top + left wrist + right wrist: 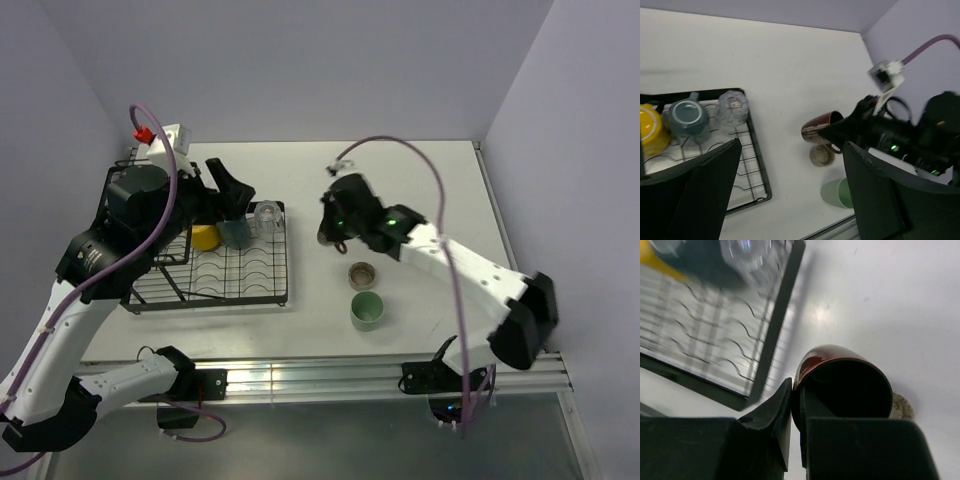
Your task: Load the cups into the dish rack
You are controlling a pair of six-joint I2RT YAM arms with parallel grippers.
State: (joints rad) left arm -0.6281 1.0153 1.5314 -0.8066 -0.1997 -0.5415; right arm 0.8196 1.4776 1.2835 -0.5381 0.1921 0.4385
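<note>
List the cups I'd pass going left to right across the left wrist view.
yellow mug → grey mug → clear glass → dark red mug, tipped on its side. The beige cup and green tumbler sit below that mug within its span, so they are left unordered.

Bright, even overhead light leaves soft shadows on the white bench [420,180], a glare spot and a sheen on the dark mug [830,352] in the right wrist view, whose dish rack [771,335] is blurred.
</note>
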